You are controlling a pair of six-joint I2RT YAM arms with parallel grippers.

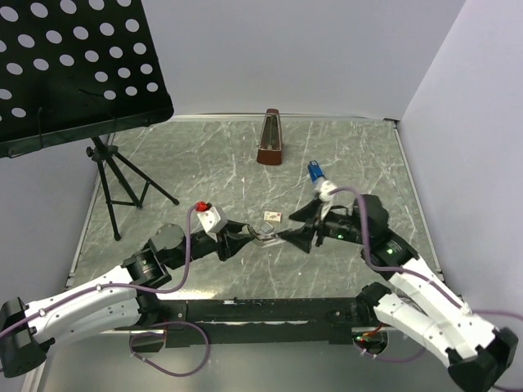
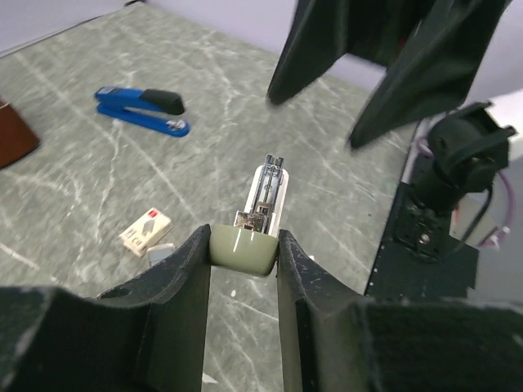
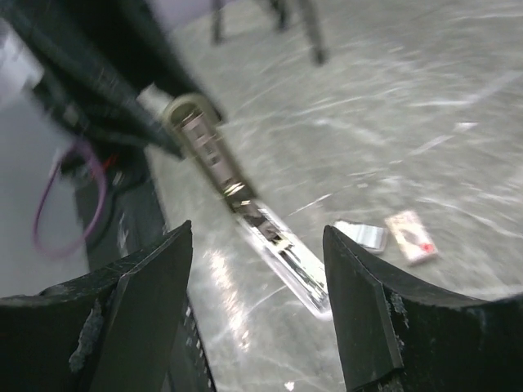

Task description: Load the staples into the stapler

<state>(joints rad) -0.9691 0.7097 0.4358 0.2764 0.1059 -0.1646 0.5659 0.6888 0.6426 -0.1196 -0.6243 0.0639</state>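
A pale green stapler (image 2: 265, 196) is opened out, its metal staple channel bare. My left gripper (image 2: 243, 241) is shut on its green rear end and holds it high above the table; it also shows in the top view (image 1: 265, 238). My right gripper (image 3: 255, 237) is open and hovers over the stapler's (image 3: 282, 249) free end, fingers apart on either side, touching nothing. The staples box (image 2: 145, 231), whitish with red print, lies on the table, with a silvery staple strip (image 3: 362, 235) next to it. The box shows in the right wrist view (image 3: 411, 237) and the top view (image 1: 272, 216).
A blue stapler (image 1: 315, 171) lies behind my right gripper. A brown metronome (image 1: 270, 139) stands at the back centre. A black music stand (image 1: 73, 65) on a tripod (image 1: 114, 180) fills the back left. White walls close the table's back and right.
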